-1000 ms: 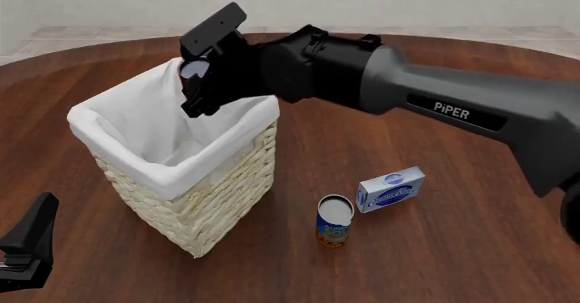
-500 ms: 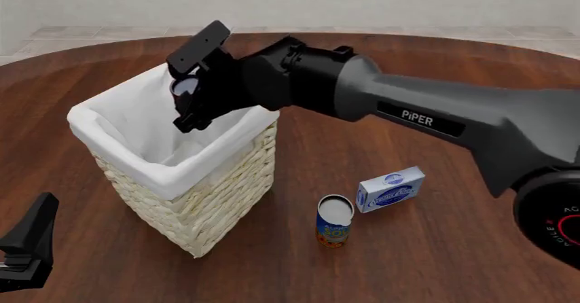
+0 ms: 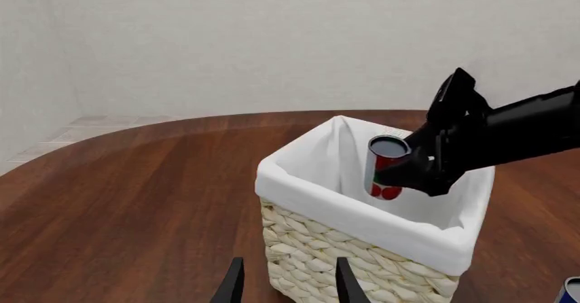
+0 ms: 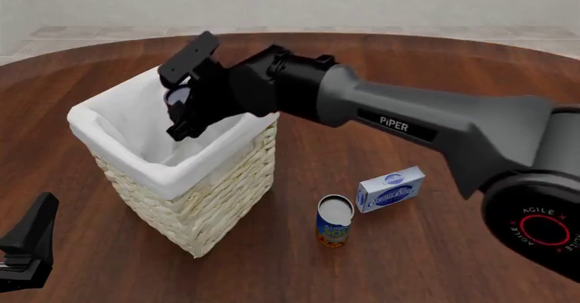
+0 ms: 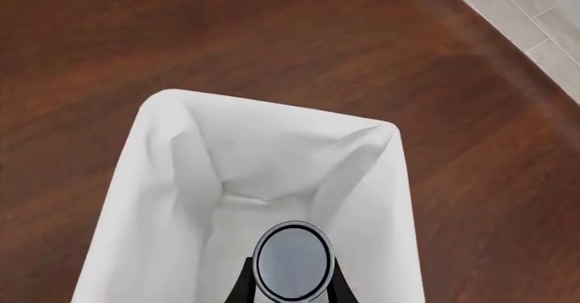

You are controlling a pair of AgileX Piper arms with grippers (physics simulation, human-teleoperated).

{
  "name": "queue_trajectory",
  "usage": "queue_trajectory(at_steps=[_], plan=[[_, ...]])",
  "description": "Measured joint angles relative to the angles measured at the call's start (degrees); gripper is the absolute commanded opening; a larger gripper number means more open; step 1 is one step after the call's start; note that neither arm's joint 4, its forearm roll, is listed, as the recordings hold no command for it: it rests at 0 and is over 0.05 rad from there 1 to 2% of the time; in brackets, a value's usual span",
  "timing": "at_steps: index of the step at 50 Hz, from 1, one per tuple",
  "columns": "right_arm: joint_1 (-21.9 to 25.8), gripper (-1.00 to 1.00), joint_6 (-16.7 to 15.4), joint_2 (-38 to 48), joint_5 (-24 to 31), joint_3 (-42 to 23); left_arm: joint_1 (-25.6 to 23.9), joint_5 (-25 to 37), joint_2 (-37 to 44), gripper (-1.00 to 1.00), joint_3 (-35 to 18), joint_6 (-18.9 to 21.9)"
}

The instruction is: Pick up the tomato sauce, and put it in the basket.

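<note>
Front view: right hand [image 4: 181, 102] is clamped on the tomato sauce [image 3: 387, 167], suspended over the open mouth of the basket [image 4: 204, 215], inside its rim line. Step in hand, as judged: placement. Next move calls for lowering further, then letting go clear of the liner. Left hand [image 3: 285, 286] rests apart, fingers spread, empty, low over the tabletop [image 4: 435, 262].
</note>
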Motion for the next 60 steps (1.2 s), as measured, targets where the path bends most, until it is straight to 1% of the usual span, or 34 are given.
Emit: queue_trajectory(at_steps=[9,10,33,60], plan=[[0.38,-1.0,0.04,0.73,0.24,-0.44,0.0,0.0,0.0,1.0,0.0,0.0],[0.4,1.0,0.02,0.79,0.29,-0.51,0.0,0.0,0.0,1.0,0.0,0.0],[0.97,1.0,0.54,0.67,0.87,-1.21,0.0,0.0,0.0,1.0,0.0,0.0],[1.28,1.0,-0.68,-1.75,2.36,-2.01,0.0,0.0,0.0,1.0,0.0,0.0]])
